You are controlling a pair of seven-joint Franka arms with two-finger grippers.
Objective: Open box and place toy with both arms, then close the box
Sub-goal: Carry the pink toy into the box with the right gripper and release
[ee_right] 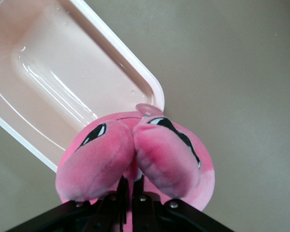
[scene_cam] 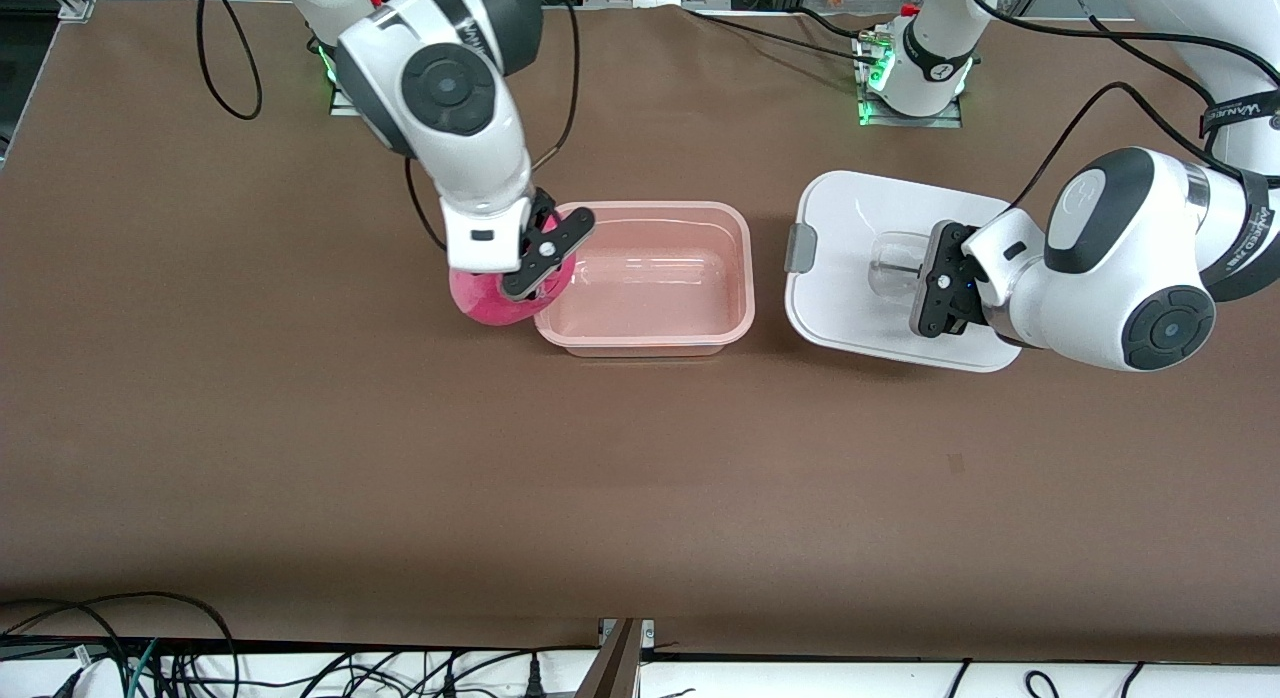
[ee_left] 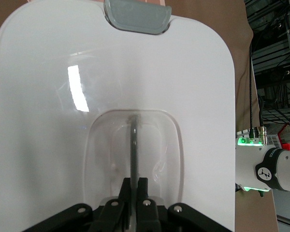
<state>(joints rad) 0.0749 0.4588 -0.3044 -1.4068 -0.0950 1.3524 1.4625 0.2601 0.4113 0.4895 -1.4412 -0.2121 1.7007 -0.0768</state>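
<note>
1. The right pincer (scene_cam: 535, 268) is closed on the toy (scene_cam: 495, 300), pinching plush between its two lobes. The toy sits at the tub's (scene_cam: 648, 278) rim at the right arm's end, not yet over the opening. If it travels too low, its body may catch the rim and push the light tub along the surface (scene_cam: 400, 458).

2. The grip takes only a fold of soft plush, as the right wrist view shows (ee_right: 135, 154). A fast swing could let the toy slip out and land outside the tub.

3. The left pincer (scene_cam: 935, 290) is clamped on the thin clear handle (ee_left: 134, 145) of the lid (scene_cam: 860, 218), which lies beside the tub toward the left arm's end. Whether the lid is resting on the surface or just above it, I cannot tell. Held by so narrow a handle, the lid may tilt or twist when carried.

4. Closing looks risky: a tilted lid could meet the rim skewed, and the grey clip (scene_cam: 800, 248) might not seat.
</note>
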